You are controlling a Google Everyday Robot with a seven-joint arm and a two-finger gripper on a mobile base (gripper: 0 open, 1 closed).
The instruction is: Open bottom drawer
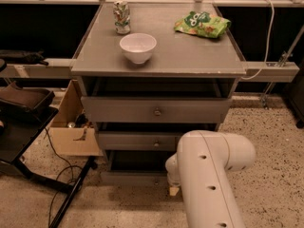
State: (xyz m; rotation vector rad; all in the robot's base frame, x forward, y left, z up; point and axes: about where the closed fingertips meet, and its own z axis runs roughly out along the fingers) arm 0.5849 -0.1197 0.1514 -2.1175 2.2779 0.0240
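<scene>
The bottom drawer (133,177) sits touching or just left of the claw (174,189), with its dark inside showing above the front. The white arm (209,184) hides whether the claw is clenched or released. A skewed pull might jam the drawer or slip off. Far above the claw, the grey tabletop (190,56) carries a bowl (137,47). Speckled floor (266,141) lies to the right.
</scene>
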